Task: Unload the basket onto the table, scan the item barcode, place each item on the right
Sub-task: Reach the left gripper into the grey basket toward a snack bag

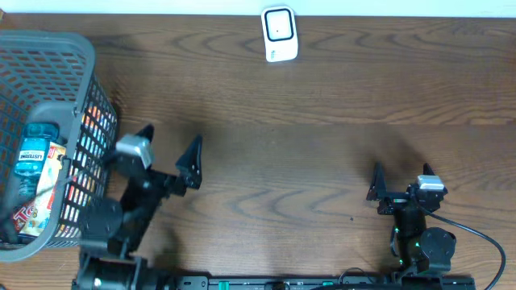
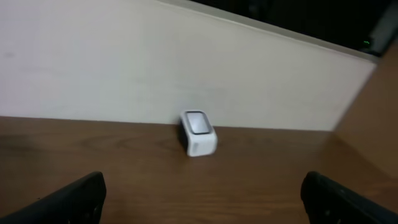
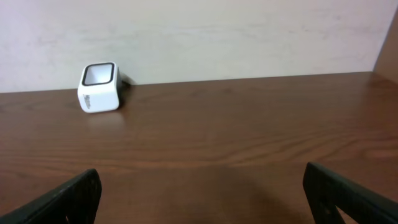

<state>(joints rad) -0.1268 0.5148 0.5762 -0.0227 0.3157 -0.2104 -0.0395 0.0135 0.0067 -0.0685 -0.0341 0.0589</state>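
Overhead, we note the left gripper [image 1: 171, 143] and right gripper [image 1: 401, 173] spread wide, holding nothing. Only this view shows the grey basket [image 1: 40, 38] beside the left arm, with a mouthwash bottle [image 1: 34, 151] and packets [image 1: 40, 205] inside. Both wrist views show the white barcode scanner [image 3: 99, 87] by the far wall [image 3: 249, 37].

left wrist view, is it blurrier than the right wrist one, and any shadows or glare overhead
Left wrist view: soft, the scanner and wood grain smeared. Right wrist view: sharper, grain crisp. Overhead view: soft shadows on the table, no glare.
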